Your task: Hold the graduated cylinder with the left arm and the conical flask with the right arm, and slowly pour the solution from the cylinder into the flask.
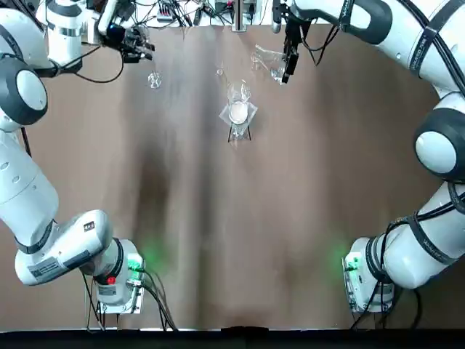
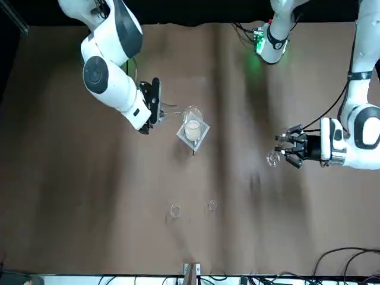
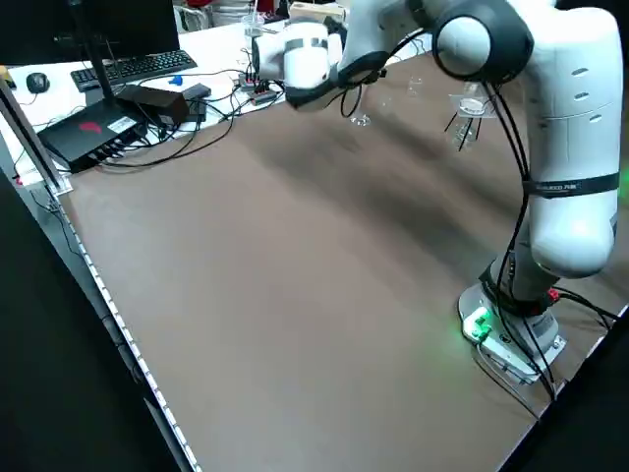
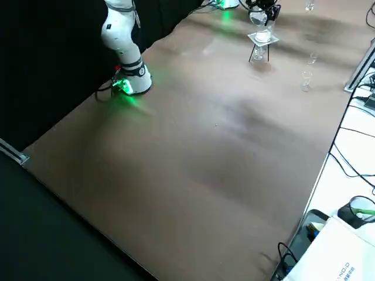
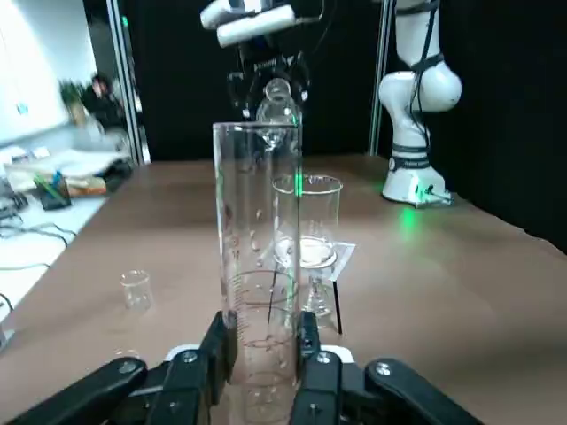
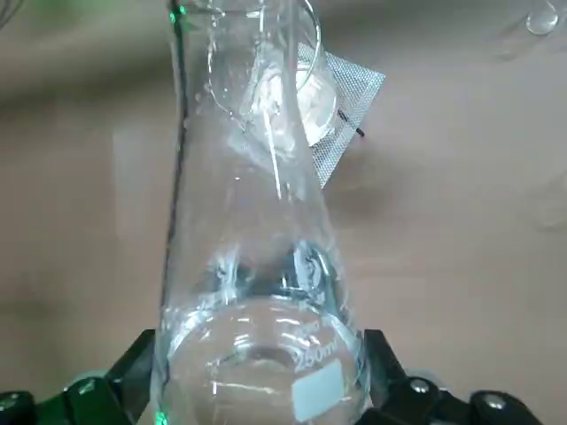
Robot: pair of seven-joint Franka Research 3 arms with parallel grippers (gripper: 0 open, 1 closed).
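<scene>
The conical flask [image 6: 257, 266] base is perhaps cut off below.

Left arm [image 1: 43, 240] grey-white, rounded joints, grey caps, small label, black cables, green base light. Right arm [image 1: 429, 233] white, black bands and cables. Both grippers black.

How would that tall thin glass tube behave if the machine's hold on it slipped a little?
The graduated cylinder is smooth clear glass, so it would probably slide easily between the left end effector fingers. It is tall and narrow, gripped near its bottom, so it seems apt to tip. Being thin glass, it would likely break on the table.
</scene>
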